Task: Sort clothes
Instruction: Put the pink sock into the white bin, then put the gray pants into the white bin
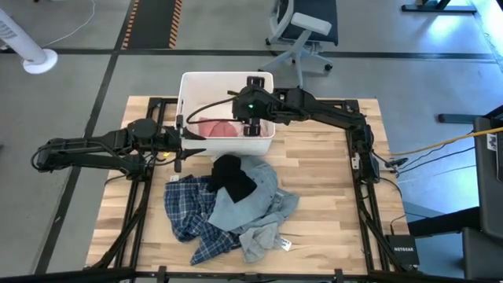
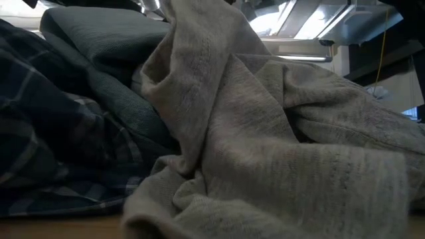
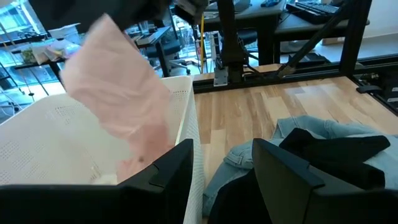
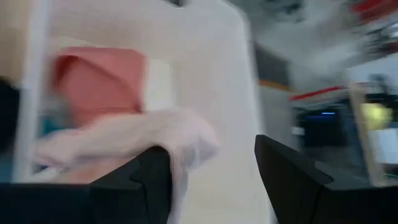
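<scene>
The clothes (image 1: 228, 206) are seen from above as a heap on the wooden table (image 1: 322, 169), on the near side of the white bin (image 1: 226, 82): a plaid shirt (image 1: 189, 211) to the left, a grey-blue piece (image 1: 259, 192) to the right and a black piece (image 1: 232, 177) on top. A pink piece (image 1: 216, 127) lies inside the bin. The right gripper (image 1: 251, 130) is held over the bin, to the right of that pink piece, while the left gripper (image 1: 182, 145) is parked at the bin's left near corner, just beside the heap (so the left arm is judged the nearer one for the next garment, with the black piece lying toward the table's middle from it).

From table height, only cloth is shown: a pale knitted garment (image 2: 279, 153) fills the foreground and the plaid shirt (image 2: 46, 133) lies to its left. No gripper is visible here.

In the left wrist view, the left gripper (image 3: 221, 171) is shown with its fingers apart and nothing between them; a pale pink piece (image 3: 115, 93) hangs over the bin, and the black piece (image 3: 339, 152) lies ahead on the grey-blue one.

In the right wrist view, the right gripper (image 4: 211, 177) is seen parted, with the pale pink piece (image 4: 130, 143) draped at one finger; whether it is pinched or already freed cannot be told. A darker pink piece (image 4: 99, 78) rests in the bin below.
</scene>
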`<state>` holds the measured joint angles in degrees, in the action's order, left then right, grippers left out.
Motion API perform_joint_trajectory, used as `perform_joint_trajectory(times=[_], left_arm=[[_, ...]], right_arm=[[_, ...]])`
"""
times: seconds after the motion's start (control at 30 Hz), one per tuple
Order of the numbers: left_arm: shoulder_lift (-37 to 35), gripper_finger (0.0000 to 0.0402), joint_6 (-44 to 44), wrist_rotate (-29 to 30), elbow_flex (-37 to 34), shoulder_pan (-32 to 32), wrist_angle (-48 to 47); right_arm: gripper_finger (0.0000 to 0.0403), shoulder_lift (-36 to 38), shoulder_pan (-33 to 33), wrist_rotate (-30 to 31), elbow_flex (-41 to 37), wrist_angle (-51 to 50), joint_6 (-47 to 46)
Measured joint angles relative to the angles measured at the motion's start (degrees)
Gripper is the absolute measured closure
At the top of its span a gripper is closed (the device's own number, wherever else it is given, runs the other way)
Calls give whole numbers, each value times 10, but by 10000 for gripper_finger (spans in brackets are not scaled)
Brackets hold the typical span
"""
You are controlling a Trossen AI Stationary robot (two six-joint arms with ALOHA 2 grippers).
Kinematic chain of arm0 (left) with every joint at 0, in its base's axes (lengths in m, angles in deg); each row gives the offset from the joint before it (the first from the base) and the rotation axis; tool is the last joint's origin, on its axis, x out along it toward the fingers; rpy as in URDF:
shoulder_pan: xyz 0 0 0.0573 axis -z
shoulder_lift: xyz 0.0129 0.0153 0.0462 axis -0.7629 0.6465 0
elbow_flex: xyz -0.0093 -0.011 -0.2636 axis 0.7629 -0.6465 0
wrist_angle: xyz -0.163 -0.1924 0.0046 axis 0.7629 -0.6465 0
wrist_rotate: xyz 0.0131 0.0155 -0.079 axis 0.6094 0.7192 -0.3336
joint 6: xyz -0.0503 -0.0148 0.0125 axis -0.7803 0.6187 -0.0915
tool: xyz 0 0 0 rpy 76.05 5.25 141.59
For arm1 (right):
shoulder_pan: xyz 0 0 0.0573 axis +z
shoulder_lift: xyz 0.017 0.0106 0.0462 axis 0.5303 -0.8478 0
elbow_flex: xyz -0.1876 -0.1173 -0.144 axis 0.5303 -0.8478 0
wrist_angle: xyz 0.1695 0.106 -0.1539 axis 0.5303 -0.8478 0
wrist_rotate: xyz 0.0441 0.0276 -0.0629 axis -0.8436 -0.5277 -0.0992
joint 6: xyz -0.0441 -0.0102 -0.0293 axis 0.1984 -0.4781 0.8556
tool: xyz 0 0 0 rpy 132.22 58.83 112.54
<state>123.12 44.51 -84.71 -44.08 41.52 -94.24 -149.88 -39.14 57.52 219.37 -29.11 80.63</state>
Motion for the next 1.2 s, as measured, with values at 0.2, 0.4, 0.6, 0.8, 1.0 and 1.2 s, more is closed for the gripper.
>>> perform_joint_trajectory(times=[0.2, 0.4, 0.6, 0.8, 1.0, 1.2], left_arm=[[0, 242, -1, 0, 0, 0, -8], [0, 242, -4, 0, 0, 0, -7], [0, 242, -5, 0, 0, 0, -9], [0, 242, -5, 0, 0, 0, -13], [0, 242, -7, 0, 0, 0, -12], [0, 242, -8, 0, 0, 0, -10]], right_arm=[[182, 0, 0, -148, 0, -120, -56], [182, 0, 2, -136, 0, -180, -101], [182, 3, 31, -152, 0, -188, -126], [182, 3, 113, -163, -2, -189, -168], [182, 2, 222, -114, -32, -166, -229], [182, 1, 322, -109, -124, -59, -281]])
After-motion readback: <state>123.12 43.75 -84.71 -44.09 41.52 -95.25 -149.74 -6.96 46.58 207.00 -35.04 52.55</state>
